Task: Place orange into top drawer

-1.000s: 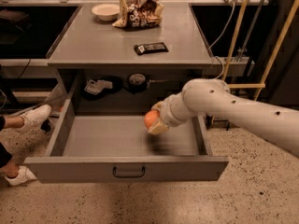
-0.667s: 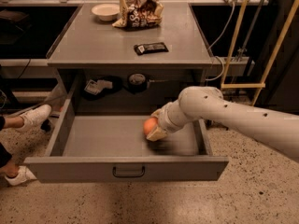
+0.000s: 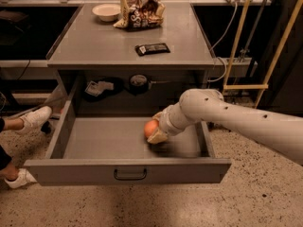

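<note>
The top drawer (image 3: 125,171) is pulled wide open below the grey table, its dark handle at the front centre. The orange (image 3: 151,127) is inside the drawer, right of centre, at or just above the floor. My gripper (image 3: 156,130) reaches in from the right on the white arm and is opening to let go of the orange.
On the table top stand a white bowl (image 3: 106,11), a snack bag (image 3: 140,13) and a dark bar (image 3: 152,48). Dark items lie on the shelf behind the drawer. A person's shoes (image 3: 33,119) are at the left. Yellow poles (image 3: 239,41) stand at the right.
The gripper with the orange has moved lower into the drawer, down towards its floor.
</note>
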`<state>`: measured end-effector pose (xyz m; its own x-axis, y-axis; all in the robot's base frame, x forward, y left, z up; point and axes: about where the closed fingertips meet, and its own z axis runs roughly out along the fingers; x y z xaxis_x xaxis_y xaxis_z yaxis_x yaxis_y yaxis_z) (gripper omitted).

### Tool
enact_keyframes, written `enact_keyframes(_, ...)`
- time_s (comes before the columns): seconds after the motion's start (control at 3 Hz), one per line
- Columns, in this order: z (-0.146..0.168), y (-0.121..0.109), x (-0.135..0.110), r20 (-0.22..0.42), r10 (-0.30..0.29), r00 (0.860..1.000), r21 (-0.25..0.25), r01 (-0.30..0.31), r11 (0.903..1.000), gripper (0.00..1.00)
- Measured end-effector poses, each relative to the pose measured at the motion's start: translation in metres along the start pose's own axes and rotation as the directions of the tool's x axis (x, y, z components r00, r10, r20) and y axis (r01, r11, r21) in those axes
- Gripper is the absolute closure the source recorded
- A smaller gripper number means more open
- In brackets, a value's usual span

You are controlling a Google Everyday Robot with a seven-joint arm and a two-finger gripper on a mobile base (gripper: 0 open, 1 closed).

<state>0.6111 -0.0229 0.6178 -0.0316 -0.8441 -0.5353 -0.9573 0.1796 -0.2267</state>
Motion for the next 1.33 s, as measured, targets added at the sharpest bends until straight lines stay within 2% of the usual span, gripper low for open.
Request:
enact_keyframes(1.0, 0.0001, 0.0001, 0.0, 0.0, 0.0, 1.0, 0.0, 0.0, 1.0, 0.06)
enact_keyframes(1.33, 0.0, 0.0001, 0.0, 0.0, 0.0, 1.0, 0.0, 0.0, 1.0, 0.0)
